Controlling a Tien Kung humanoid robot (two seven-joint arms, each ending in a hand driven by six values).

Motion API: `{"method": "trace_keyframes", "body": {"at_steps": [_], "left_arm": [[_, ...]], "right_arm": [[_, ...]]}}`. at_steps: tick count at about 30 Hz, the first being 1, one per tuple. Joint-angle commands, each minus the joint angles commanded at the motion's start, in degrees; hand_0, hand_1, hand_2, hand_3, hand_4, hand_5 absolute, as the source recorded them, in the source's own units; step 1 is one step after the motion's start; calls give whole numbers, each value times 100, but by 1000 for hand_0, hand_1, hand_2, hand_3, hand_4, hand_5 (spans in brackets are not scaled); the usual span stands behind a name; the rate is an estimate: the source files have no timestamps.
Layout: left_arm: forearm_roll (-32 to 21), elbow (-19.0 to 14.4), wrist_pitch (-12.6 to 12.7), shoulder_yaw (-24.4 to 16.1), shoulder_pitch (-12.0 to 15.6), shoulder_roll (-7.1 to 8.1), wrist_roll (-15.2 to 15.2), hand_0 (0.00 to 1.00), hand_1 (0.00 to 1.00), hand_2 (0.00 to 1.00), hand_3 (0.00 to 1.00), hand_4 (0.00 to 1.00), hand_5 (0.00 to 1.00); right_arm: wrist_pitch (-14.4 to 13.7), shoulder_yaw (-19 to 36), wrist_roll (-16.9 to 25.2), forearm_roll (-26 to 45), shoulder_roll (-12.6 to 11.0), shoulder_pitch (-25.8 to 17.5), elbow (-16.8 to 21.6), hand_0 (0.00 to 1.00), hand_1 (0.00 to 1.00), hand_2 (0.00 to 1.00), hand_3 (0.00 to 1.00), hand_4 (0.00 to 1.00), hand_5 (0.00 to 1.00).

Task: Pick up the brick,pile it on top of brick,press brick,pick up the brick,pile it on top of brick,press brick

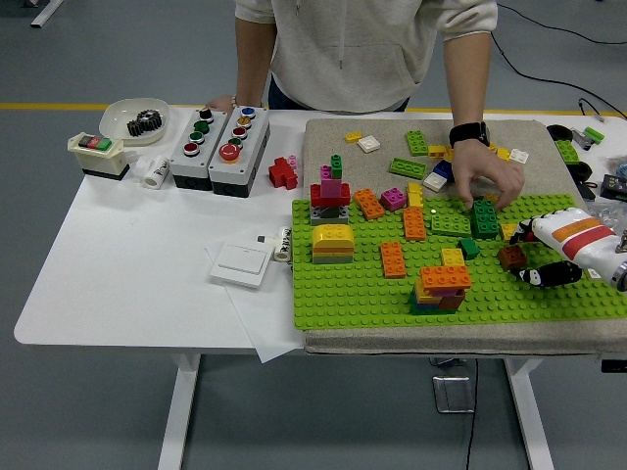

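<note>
Right hand (pixel 551 257) at right edge of frame, low over the green baseplate (pixel 353 294); fingers loosely curled, grasping nothing. Brown brick (pixel 511 258) just left of its fingertips. Dark green brick stack (pixel 484 217) above and left, the person's hand (pixel 487 178) on its top. Orange-topped stack (pixel 443 286) lower centre.
</note>
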Motion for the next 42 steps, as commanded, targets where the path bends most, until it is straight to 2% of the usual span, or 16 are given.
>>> {"method": "trace_keyframes", "body": {"at_steps": [7, 8, 13, 14, 19, 20, 25, 26, 42], "left_arm": [[15, -2, -1, -11, 5, -4, 8, 804, 789, 788, 590, 655, 674], [23, -3, -2, -15, 7, -4, 11, 805, 790, 789, 589, 655, 674], [58, -5, -3, -33, 15, -6, 21, 805, 790, 789, 589, 655, 674], [67, -6, -4, -38, 14, -5, 24, 805, 790, 789, 589, 654, 674], [86, -7, -6, -48, 17, -4, 30, 805, 790, 789, 589, 654, 674], [93, -7, -7, -53, 19, -4, 34, 805, 790, 789, 590, 654, 673], [122, -10, -12, -70, 31, -6, 48, 805, 790, 789, 590, 654, 673], [129, -10, -13, -73, 33, -7, 51, 806, 792, 789, 589, 655, 675], [193, -19, -30, -102, 39, -3, 83, 804, 792, 791, 589, 655, 674]], "right_arm": [[0, -23, 6, -3, 17, -14, -45, 508, 532, 587, 586, 749, 393], [-14, -28, 14, 3, 19, -15, -47, 463, 520, 575, 580, 741, 392], [-87, -49, 60, 29, 21, -22, -50, 463, 520, 575, 580, 741, 392], [-103, -49, 71, 35, 22, -23, -55, 399, 477, 536, 560, 723, 390], [-131, -52, 91, 50, 25, -31, -82, 399, 477, 536, 560, 723, 390], [-141, -47, 101, 58, 26, -40, -91, 330, 425, 497, 537, 707, 404], [-165, -24, 129, 78, 35, -65, -113, 330, 425, 497, 537, 707, 404], [-168, -22, 134, 80, 36, -67, -114, 292, 409, 485, 528, 698, 419], [-252, 225, 177, 63, -38, -198, 60, 276, 407, 479, 525, 693, 420]]}}
